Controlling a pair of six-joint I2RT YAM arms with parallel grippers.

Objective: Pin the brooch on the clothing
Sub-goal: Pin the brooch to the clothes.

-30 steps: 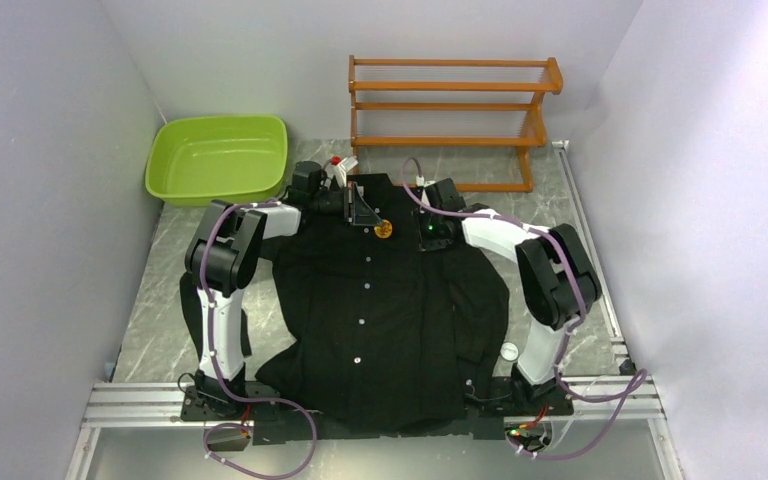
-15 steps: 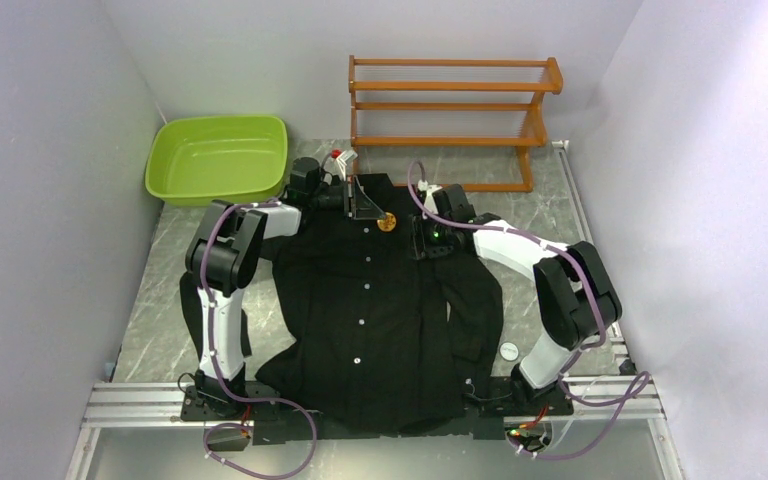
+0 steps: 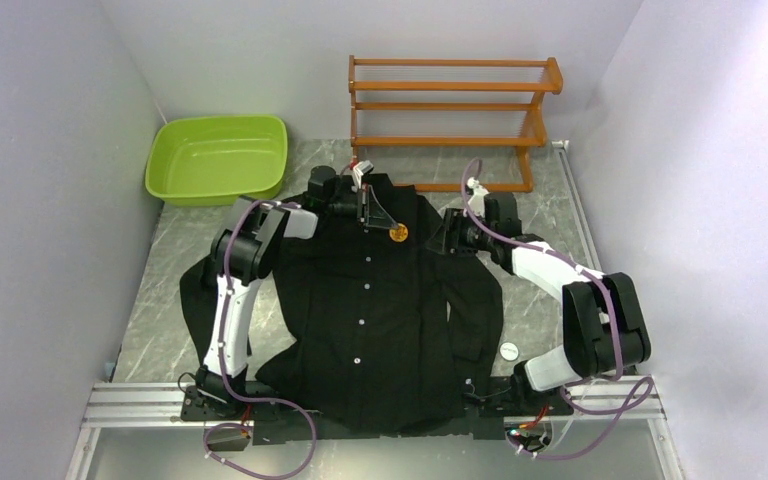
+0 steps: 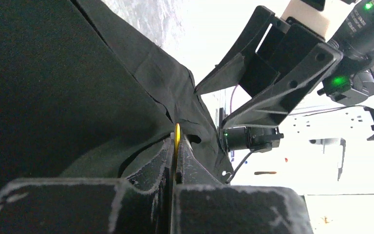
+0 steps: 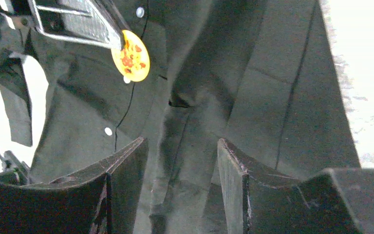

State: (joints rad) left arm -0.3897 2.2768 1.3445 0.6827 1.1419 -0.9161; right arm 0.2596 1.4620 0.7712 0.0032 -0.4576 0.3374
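Observation:
The clothing (image 3: 380, 330), a black button-up shirt, lies flat on the table with its collar at the far side. My left gripper (image 3: 378, 213) is shut on the brooch (image 3: 398, 233), a small orange-amber disc held over the shirt's upper chest. In the left wrist view the brooch (image 4: 177, 132) shows edge-on as a yellow sliver pinched at the tips of that gripper (image 4: 177, 142). In the right wrist view the brooch (image 5: 130, 62) shows face-on against the fabric. My right gripper (image 5: 180, 151) stands open over folded shirt fabric (image 5: 272, 87), holding nothing, to the right of the brooch.
A green basin (image 3: 218, 158) sits at the far left and a wooden rack (image 3: 450, 115) stands against the back wall. A small white round object (image 3: 509, 350) lies on the table near the right arm's base.
My right gripper has opened and drawn back to the right, away from the brooch. The left gripper has shifted slightly right, still holding the brooch.

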